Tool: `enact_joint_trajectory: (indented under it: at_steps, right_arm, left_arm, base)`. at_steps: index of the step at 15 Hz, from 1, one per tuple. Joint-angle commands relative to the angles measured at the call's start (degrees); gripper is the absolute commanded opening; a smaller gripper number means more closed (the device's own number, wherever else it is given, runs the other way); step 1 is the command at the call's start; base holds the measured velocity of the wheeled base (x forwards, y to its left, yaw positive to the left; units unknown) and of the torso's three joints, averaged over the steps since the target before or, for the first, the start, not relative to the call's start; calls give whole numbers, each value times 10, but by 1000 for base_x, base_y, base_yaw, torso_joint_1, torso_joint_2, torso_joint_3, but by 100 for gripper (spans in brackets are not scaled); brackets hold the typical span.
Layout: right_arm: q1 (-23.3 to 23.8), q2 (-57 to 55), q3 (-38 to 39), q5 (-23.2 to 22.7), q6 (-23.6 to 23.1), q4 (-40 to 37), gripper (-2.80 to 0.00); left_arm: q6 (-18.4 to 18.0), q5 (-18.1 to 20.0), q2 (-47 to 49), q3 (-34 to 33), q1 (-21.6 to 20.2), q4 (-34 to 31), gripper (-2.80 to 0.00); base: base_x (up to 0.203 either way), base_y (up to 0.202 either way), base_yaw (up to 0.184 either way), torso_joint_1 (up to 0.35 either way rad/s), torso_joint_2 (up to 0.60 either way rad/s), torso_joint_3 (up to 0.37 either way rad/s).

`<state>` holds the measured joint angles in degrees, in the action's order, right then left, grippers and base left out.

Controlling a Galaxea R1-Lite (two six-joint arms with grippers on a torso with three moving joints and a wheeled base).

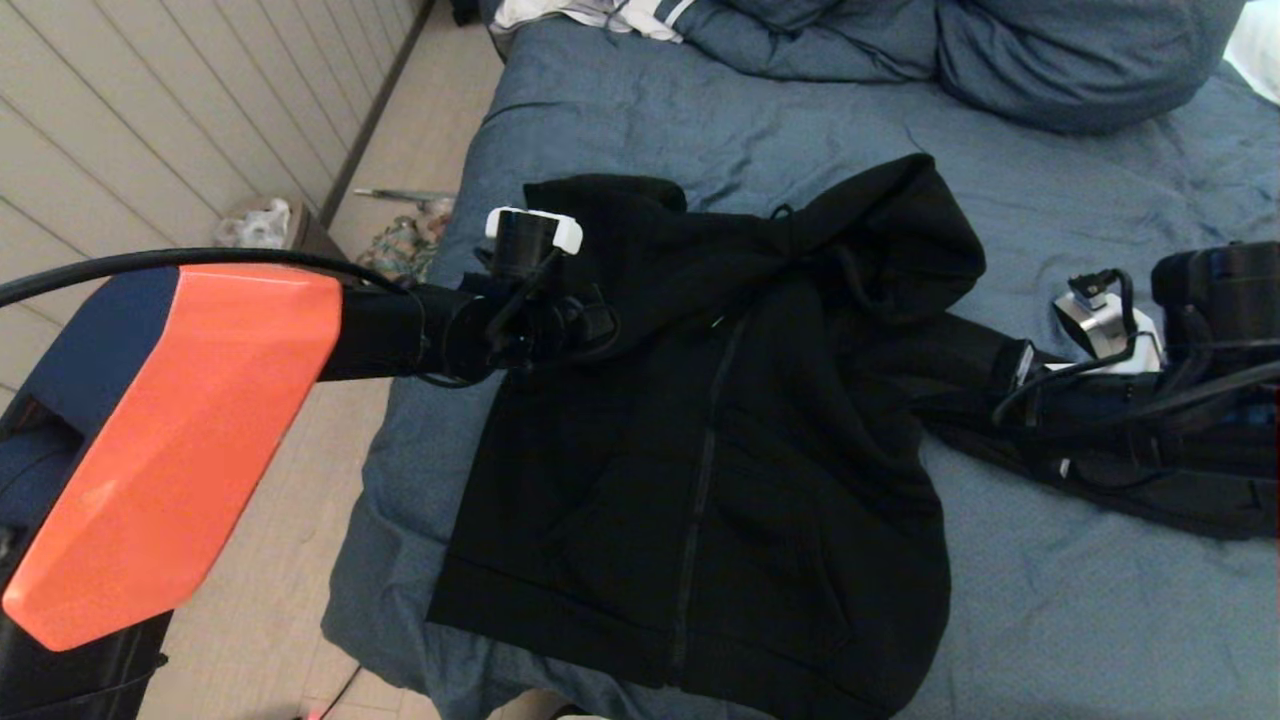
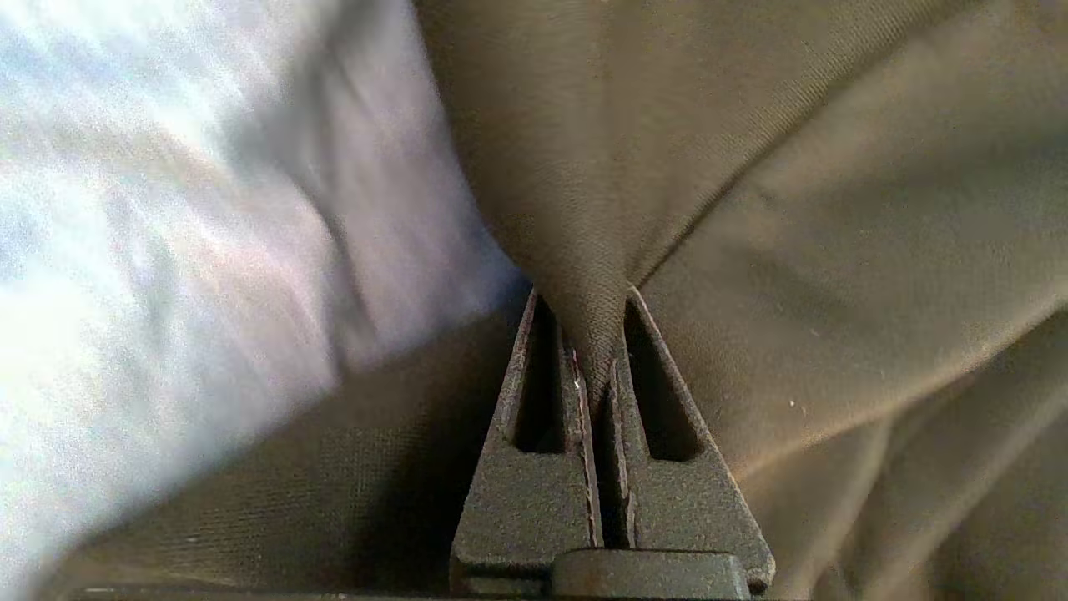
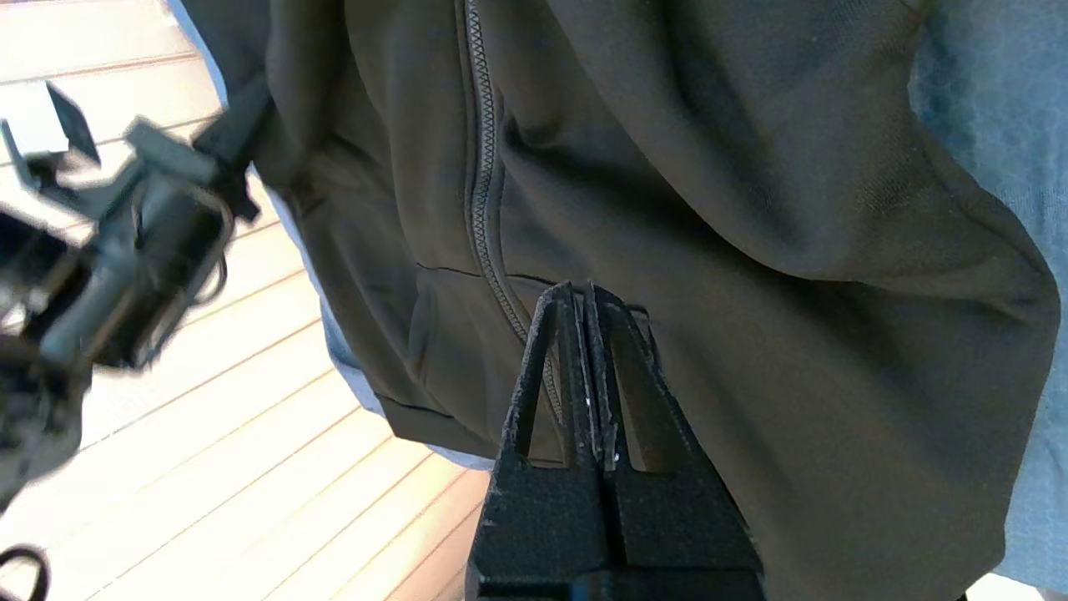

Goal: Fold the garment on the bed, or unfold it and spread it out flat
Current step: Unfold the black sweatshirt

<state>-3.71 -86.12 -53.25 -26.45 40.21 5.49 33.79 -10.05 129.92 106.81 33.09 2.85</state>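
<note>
The black hooded garment (image 1: 720,450) lies zipper-up on the blue bed (image 1: 1050,600), its hood crumpled toward the pillows and its hem at the bed's near corner. My left gripper (image 1: 600,325) is at the garment's left shoulder. In the left wrist view it (image 2: 584,294) is shut on a pinched ridge of the dark fabric (image 2: 834,209). My right gripper (image 1: 1005,375) hovers over the sleeve that stretches off to the right. In the right wrist view its jaws (image 3: 580,290) are shut with no cloth showing between them, above the zipper (image 3: 480,167) and front panel (image 3: 751,167).
Blue pillows (image 1: 1080,60) are piled at the head of the bed, with a white striped cloth (image 1: 600,15) beside them. The bed's left edge drops to a wooden floor (image 1: 420,130) with small clutter (image 1: 400,245) beside a panelled wall.
</note>
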Motion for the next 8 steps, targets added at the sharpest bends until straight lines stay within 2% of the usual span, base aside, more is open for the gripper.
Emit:
enact_joint_trajectory:
  at_steps: [1,4,8]
  right_arm:
    - [0,0,0,-2,2,1,-280]
    - [0,4,0,-2,2,1,-280]
    - [-1,3,0,-2,3,1,-280]
  left_arm:
    - [3,-10,-37,-41,21,3,-280]
    - [10,-18,-121,-154,74,12,-280]
    - [6,-27,-184,-347,189,84,-280]
  base:
    - [0,0,0,0,0,0]
    - [0,0,0,0,0,0]
    - [0,0,0,0,0,0]
